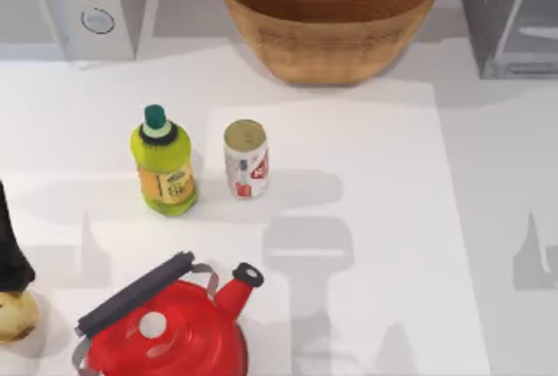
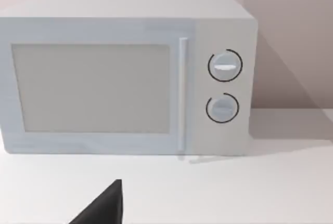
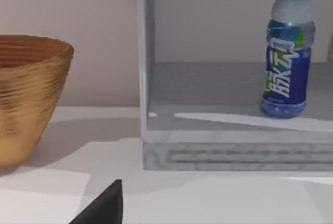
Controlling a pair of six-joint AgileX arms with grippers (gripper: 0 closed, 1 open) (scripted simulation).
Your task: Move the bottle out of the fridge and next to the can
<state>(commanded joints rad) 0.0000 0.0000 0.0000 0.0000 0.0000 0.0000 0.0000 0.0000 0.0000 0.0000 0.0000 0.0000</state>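
Observation:
The bottle [image 3: 287,52], clear with a blue cap and a blue-green-white label, stands upright inside the open fridge [image 3: 234,148], towards its far side. The fridge [image 1: 510,18] sits at the table's back right corner. The can [image 1: 246,158], white and red with a dull gold top, stands upright left of the table's middle. A dark part of my right gripper [image 3: 104,206] shows low in the right wrist view, in front of the fridge and well short of the bottle. My left gripper [image 2: 104,206] faces the white microwave.
A yellow-green bottle [image 1: 163,162] stands just left of the can. A red kettle [image 1: 166,328] sits at the front left. A woven basket [image 1: 329,14] stands at the back middle, left of the fridge, and a white microwave [image 1: 74,5] at the back left. A dark object [image 1: 10,245] is at the left edge.

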